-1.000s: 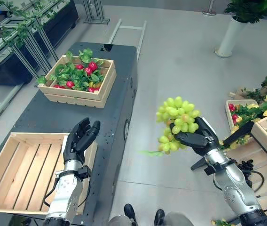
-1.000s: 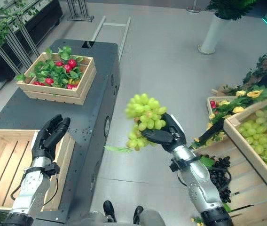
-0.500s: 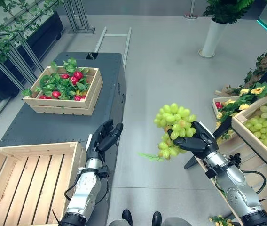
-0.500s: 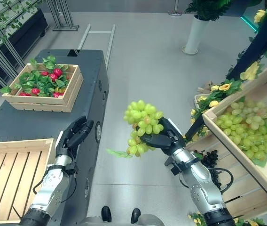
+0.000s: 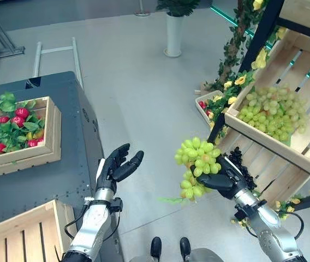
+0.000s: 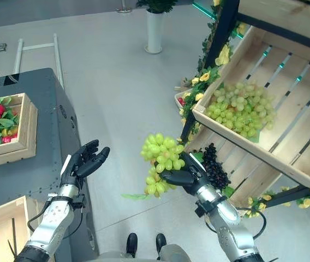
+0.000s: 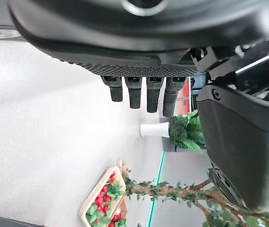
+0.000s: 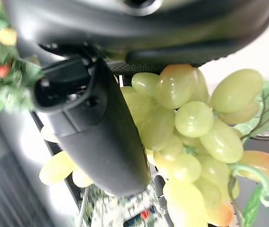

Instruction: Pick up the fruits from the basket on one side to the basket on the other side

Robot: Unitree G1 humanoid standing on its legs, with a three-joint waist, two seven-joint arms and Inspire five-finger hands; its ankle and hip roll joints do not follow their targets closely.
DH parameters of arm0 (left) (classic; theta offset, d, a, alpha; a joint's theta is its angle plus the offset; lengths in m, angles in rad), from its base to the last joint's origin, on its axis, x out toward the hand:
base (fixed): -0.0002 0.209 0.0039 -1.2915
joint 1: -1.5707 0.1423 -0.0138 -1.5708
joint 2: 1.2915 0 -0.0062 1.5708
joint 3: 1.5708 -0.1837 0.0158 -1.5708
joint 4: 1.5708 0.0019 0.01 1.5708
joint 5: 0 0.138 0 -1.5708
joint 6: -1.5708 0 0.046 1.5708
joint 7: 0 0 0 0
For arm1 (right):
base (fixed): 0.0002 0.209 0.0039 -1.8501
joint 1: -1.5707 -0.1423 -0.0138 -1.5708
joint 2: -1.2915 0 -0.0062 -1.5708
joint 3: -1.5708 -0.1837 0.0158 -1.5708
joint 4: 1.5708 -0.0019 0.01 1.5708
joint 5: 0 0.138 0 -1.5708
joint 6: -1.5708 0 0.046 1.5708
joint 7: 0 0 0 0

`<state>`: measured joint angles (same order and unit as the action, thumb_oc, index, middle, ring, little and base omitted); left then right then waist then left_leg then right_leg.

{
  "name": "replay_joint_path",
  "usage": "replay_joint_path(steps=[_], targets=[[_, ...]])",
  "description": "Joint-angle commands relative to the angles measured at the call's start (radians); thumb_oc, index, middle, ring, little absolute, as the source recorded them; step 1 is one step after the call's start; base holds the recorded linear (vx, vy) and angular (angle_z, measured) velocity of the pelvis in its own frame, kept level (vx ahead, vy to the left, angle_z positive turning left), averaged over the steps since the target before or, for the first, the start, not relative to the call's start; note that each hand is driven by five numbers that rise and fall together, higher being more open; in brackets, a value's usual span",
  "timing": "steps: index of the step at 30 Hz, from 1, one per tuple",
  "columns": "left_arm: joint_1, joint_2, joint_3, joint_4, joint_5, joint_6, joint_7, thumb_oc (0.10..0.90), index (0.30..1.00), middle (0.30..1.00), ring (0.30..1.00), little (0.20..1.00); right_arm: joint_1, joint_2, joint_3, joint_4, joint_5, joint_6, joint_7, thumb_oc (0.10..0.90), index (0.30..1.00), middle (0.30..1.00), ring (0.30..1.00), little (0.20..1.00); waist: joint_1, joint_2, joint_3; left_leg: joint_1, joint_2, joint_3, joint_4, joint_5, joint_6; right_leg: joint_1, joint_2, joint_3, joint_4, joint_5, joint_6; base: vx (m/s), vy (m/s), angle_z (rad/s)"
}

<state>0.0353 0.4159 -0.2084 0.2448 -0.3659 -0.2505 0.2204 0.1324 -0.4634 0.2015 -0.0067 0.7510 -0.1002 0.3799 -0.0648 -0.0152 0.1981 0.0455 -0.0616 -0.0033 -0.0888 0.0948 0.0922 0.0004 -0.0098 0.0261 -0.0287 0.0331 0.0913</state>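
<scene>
Here your right hand [image 5: 224, 179] is clenched around the green grapes [image 5: 197, 166], holding the bunch up in the air over the grey floor [image 5: 138, 109], between the dark table [image 5: 40, 174] and the wooden shelf [image 5: 286, 158] on the right; in the right wrist view the thumb [image 8: 101, 137] wraps across the bunch. Your left hand [image 5: 115, 167] is released, fingers straight and relaxed, holding nothing, just past the table's right edge. Nearest on the table you see the corner of a slatted wooden crate [image 5: 29, 237]. Just behind the right hand, dark grapes [image 6: 214, 166] lie on the shelf's lower part. Further back on the table sits a crate [image 5: 35, 155] of red fruit [image 5: 18, 113] among green leaves. Higher on the shelf, a tilted crate [image 5: 264, 136] holds a heap of green grapes [image 5: 269, 112]. Farthest off, a white planter [image 5: 173, 34] stands on the floor.
</scene>
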Motion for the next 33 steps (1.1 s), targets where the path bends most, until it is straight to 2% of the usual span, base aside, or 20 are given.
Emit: replay_joint_path(steps=[1, 4, 6, 8, 10, 11, 14, 15, 19, 20, 21, 22, 23, 24, 25, 26, 28, 30, 33], targets=[[-0.032, 0.022, 0.065, -0.025, 0.029, -0.122, 0.068, 0.8, 0.9, 0.9, 0.9, 0.9, -0.15, 0.015, -0.065, -0.147, 0.061, -0.138, 0.069, 0.4, 0.3, 0.3, 0.3, 0.3, 0.048, 0.006, -0.033, 0.085, 0.001, 0.115, 0.002, -0.216, -0.025, -0.048, -0.094, -0.216, 0.078, 0.056, 0.049, -0.12, 0.028, -1.19], [-0.019, 0.018, 0.085, 0.004, -0.044, -0.055, 0.059, 0.8, 0.9, 0.9, 0.9, 0.9, -0.18, 0.015, -0.043, -0.155, 0.028, -0.134, 0.069, 0.4, 0.3, 0.3, 0.3, 0.3, 0.065, 0.023, -0.031, 0.087, 0.019, 0.126, 0.002, -0.204, -0.015, -0.041, -0.124, -0.232, 0.227, 0.003, 0.022, -0.09, -0.015, -1.1], [-0.019, -0.004, 0.09, 0.061, -0.107, -0.033, 0.049, 0.8, 0.9, 0.9, 0.9, 0.9, -0.189, 0.01, -0.024, -0.164, 0.003, -0.134, 0.066, 0.4, 0.3, 0.3, 0.3, 0.3, 0.072, 0.022, -0.038, 0.086, 0.026, 0.135, 0.005, -0.202, -0.011, -0.013, -0.141, -0.247, 0.244, -0.011, 0.009, -0.04, -0.106, -0.6], [-0.024, -0.034, 0.092, 0.128, -0.165, -0.026, 0.063, 0.8, 0.9, 0.9, 0.9, 0.9, -0.203, 0.007, -0.005, -0.16, -0.009, -0.134, 0.057, 0.4, 0.3, 0.3, 0.3, 0.3, 0.085, 0.013, -0.047, 0.1, 0.034, 0.153, 0.009, -0.218, -0.022, 0.056, -0.154, -0.285, 0.175, -0.033, 0.013, 0.01, -0.185, -0.27], [-0.029, -0.06, 0.108, 0.165, -0.197, -0.03, 0.109, 0.8, 0.9, 0.9, 0.9, 0.9, -0.244, 0.012, 0.017, -0.143, -0.019, -0.118, 0.06, 0.4, 0.3, 0.3, 0.3, 0.3, 0.116, 0.001, -0.063, 0.108, 0.049, 0.217, 0.01, -0.22, -0.05, 0.137, -0.172, -0.387, 0.006, -0.013, 0.027, -0.01, -0.296, -0.64], [-0.029, -0.066, 0.12, 0.176, -0.203, -0.031, 0.126, 0.8, 0.9, 0.9, 0.9, 0.9, -0.271, 0.011, 0.023, -0.13, -0.019, -0.107, 0.059, 0.4, 0.3, 0.3, 0.3, 0.3, 0.131, -0.007, -0.071, 0.11, 0.058, 0.254, 0.013, -0.226, -0.062, 0.16, -0.163, -0.425, -0.059, -0.003, 0.043, -0.04, -0.352, -1.03], [-0.011, -0.082, 0.142, 0.179, -0.241, 0.004, 0.123, 0.8, 0.9, 0.9, 0.9, 0.9, -0.298, -0.008, 0.01, -0.135, -0.027, -0.077, 0.048, 0.4, 0.3, 0.3, 0.3, 0.3, 0.128, -0.014, -0.086, 0.122, 0.076, 0.265, 0.005, -0.219, -0.073, 0.147, -0.142, -0.382, -0.059, -0.019, 0.048, 0.02, -0.347, -0.64], [-0.001, -0.093, 0.141, 0.177, -0.242, 0.014, 0.1, 0.8, 0.9, 0.9, 0.9, 0.9, -0.279, -0.02, -0.012, -0.162, -0.027, -0.074, 0.057, 0.4, 0.3, 0.3, 0.3, 0.3, 0.111, -0.023, -0.089, 0.12, 0.087, 0.257, 0.023, -0.22, -0.082, 0.154, -0.112, -0.337, -0.059, -0.042, 0.03, 0.06, -0.37, -0.26], [0.013, -0.113, 0.121, 0.168, -0.229, -0.012, 0.098, 0.8, 0.9, 0.9, 0.9, 0.9, -0.262, -0.055, -0.045, -0.192, 0.014, -0.07, 0.099, 0.4, 0.3, 0.3, 0.3, 0.3, 0.098, -0.044, -0.082, 0.09, 0.113, 0.262, 0.129, -0.243, -0.105, 0.159, -0.092, -0.31, -0.059, -0.058, 0.0, 0.02, -0.283, -0.07], [0.014, -0.116, 0.116, 0.167, -0.239, -0.028, 0.1, 0.8, 0.9, 0.9, 0.9, 0.9, -0.261, -0.07, -0.056, -0.193, 0.035, -0.066, 0.119, 0.4, 0.3, 0.3, 0.3, 0.3, 0.097, -0.055, -0.077, 0.067, 0.126, 0.268, 0.202, -0.262, -0.112, 0.161, -0.091, -0.306, -0.059, -0.059, -0.011, -0.01, -0.159, 0.01], [0.015, -0.117, 0.115, 0.161, -0.244, -0.031, 0.103, 0.8, 0.9, 0.9, 0.9, 0.9, -0.262, -0.078, -0.061, -0.195, 0.044, -0.063, 0.125, 0.4, 0.3, 0.3, 0.3, 0.3, 0.097, -0.061, -0.072, 0.045, 0.137, 0.267, 0.265, -0.253, -0.12, 0.162, -0.09, -0.302, -0.059, -0.059, -0.018, -0.05, -0.28, 0.01], [0.012, -0.118, 0.112, 0.149, -0.259, -0.045, 0.098, 0.8, 0.9, 0.9, 0.9, 0.9, -0.269, -0.102, -0.072, -0.196, 0.066, -0.058, 0.153, 0.4, 0.3, 0.3, 0.3, 0.3, 0.098, -0.07, -0.056, -0.025, 0.165, 0.25, 0.407, -0.225, -0.14, 0.163, -0.08, -0.286, -0.059, -0.058, -0.039, -0.08, -0.212, 0.03], [0.005, -0.116, 0.106, 0.146, -0.266, -0.052, 0.092, 0.8, 0.9, 0.9, 0.9, 0.9, -0.276, -0.115, -0.077, -0.196, 0.077, -0.059, 0.169, 0.4, 0.3, 0.3, 0.3, 0.3, 0.101, -0.07, -0.045, -0.068, 0.164, 0.23, 0.454, -0.209, -0.147, 0.167, -0.076, -0.281, -0.059, -0.057, -0.047, -0.18, -0.158, 0.05], [-0.016, -0.117, 0.092, 0.141, -0.261, -0.05, 0.089, 0.8, 0.9, 0.9, 0.9, 0.9, -0.322, -0.128, -0.072, -0.193, 0.106, -0.049, 0.17, 0.4, 0.3, 0.3, 0.3, 0.3, 0.11, -0.072, -0.031, -0.104, 0.13, 0.181, 0.371, -0.162, -0.15, 0.16, -0.078, -0.268, -0.059, -0.05, -0.045, -0.15, -0.019, 0.01], [-0.022, -0.118, 0.089, 0.141, -0.26, -0.05, 0.09, 0.8, 0.9, 0.9, 0.9, 0.9, -0.339, -0.128, -0.066, -0.19, 0.111, -0.049, 0.167, 0.4, 0.3, 0.3, 0.3, 0.3, 0.112, -0.071, -0.027, -0.097, 0.123, 0.171, 0.333, -0.156, -0.151, 0.161, -0.078, -0.265, -0.059, -0.051, -0.041, -0.14, 0.04, 0.02], [-0.034, -0.119, 0.081, 0.142, -0.253, -0.043, 0.09, 0.8, 0.9, 0.9, 0.9, 0.9, -0.38, -0.125, -0.051, -0.181, 0.118, -0.051, 0.16, 0.4, 0.3, 0.3, 0.3, 0.3, 0.117, -0.066, -0.024, -0.074, 0.114, 0.16, 0.237, -0.153, -0.145, 0.16, -0.079, -0.263, -0.059, -0.055, -0.034, -0.02, 0.061, -0.1], [-0.068, -0.115, 0.057, 0.182, -0.247, -0.03, 0.118, 0.8, 0.9, 0.9, 0.9, 0.9, -0.424, -0.122, -0.048, -0.195, 0.163, -0.014, 0.151, 0.4, 0.3, 0.3, 0.3, 0.3, 0.109, -0.059, -0.034, -0.028, 0.11, 0.161, 0.164, -0.166, -0.131, 0.159, -0.087, -0.278, -0.059, -0.057, -0.026, 0.03, 0.095, -0.09], [-0.096, -0.103, 0.051, 0.197, -0.227, -0.025, 0.129, 0.8, 0.9, 0.9, 0.9, 0.9, -0.447, -0.135, -0.056, -0.215, 0.212, 0.011, 0.151, 0.4, 0.3, 0.3, 0.3, 0.3, 0.109, -0.051, -0.052, 0.007, 0.094, 0.125, 0.09, -0.153, -0.128, 0.16, -0.085, -0.288, -0.059, -0.061, -0.02, 0.08, 0.086, -0.14], [-0.115, -0.092, 0.051, 0.257, -0.212, -0.026, 0.123, 0.8, 0.9, 0.9, 0.9, 0.9, -0.474, -0.126, -0.071, -0.214, 0.281, 0.048, 0.15, 0.4, 0.3, 0.3, 0.3, 0.3, 0.103, -0.04, -0.088, 0.061, 0.092, 0.136, 0.029, -0.154, -0.124, 0.164, -0.083, -0.294, -0.059, -0.068, -0.016, 0.12, 0.08, -0.11]])
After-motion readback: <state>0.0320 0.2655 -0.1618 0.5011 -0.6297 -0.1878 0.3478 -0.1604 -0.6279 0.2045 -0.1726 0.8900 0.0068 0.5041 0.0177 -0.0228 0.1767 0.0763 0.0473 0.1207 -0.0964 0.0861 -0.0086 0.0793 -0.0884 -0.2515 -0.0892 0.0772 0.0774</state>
